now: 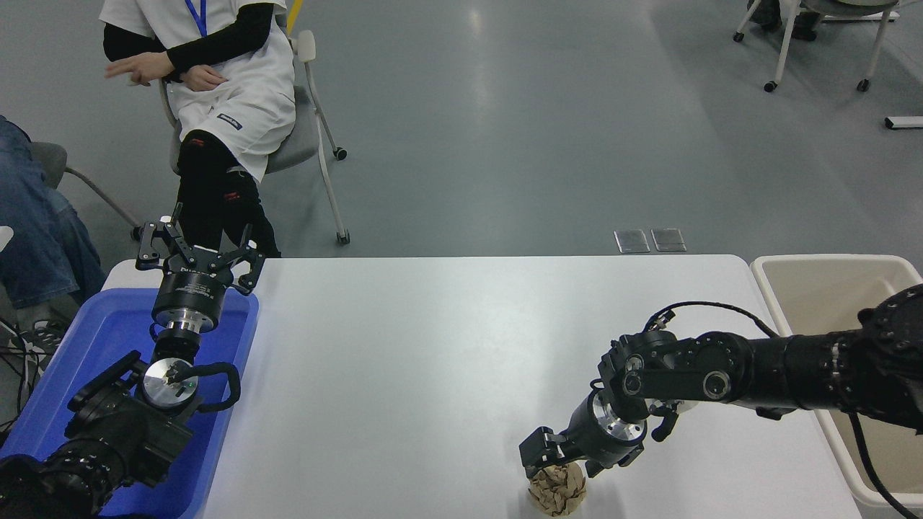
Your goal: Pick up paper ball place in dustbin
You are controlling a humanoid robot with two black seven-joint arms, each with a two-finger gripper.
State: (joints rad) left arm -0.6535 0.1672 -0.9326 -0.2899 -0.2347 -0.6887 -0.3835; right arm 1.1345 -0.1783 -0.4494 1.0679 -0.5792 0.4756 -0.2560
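Note:
The paper ball (557,491), a wrinkled tan-brown wad, lies on the white table (433,346) near its front edge, right of centre. My right gripper (546,467) reaches in from the right, points down and left, and sits right on the ball's upper left side. Its own body hides how it stands on the ball. The beige dustbin (775,288) stands at the table's right end, partly behind my right arm. My left gripper (195,249) is open and empty, parked at the lower left above the blue tray.
A bright blue plastic tray (108,331) lies at the table's left end under my left arm. A person sits on a chair (216,94) beyond the far left corner. Another person's leg (36,216) shows at the left edge.

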